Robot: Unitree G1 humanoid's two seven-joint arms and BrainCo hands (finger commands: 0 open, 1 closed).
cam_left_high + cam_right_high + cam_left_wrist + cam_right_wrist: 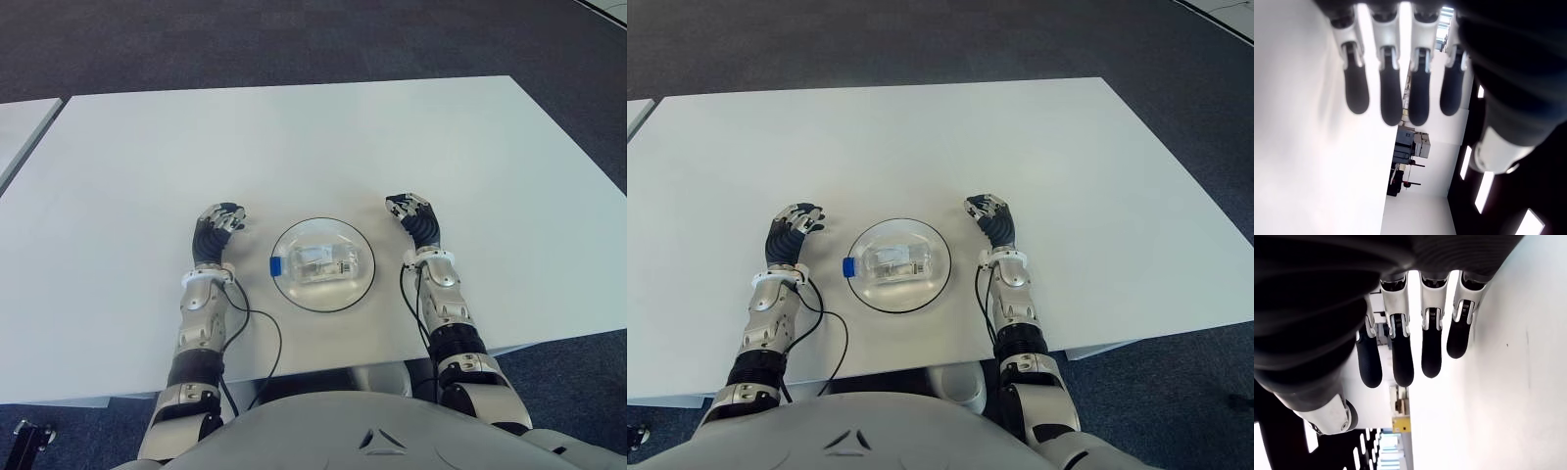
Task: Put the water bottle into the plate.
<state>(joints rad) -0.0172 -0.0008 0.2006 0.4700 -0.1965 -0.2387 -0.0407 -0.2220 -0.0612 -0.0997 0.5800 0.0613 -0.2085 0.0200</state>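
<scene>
On the white bench (294, 137), near its front edge and between the robot's two arms, sits a clear round plate (358, 287) with a dark rim. The water bottle (318, 262) lies on its side inside that plate, its blue cap (276, 266) pointing toward the robot's left and reaching about to the rim. From the eye views the bottle seems to lie wholly within the plate, though the clear plastic against clear glass makes its outline hard to trace.

The left hand (217, 233) shows just beside the plate on its left, apart from it. Its own wrist view shows four dark fingertips (1391, 105) hanging loosely side by side with nothing between them and the palm: released, empty. The right hand (415, 221) shows near the plate on its right, a little farther up the bench, also clear of the rim. Its fingers (1402, 364) hang the same relaxed way in its wrist view and grip nothing.

Judged from how things lie, the placing itself looks done: bottle in plate, both hands off it. What is left appears to be no more than drawing the arms back. That calls for care on the left side, where a stray finger could knock the cap and roll the bottle.
</scene>
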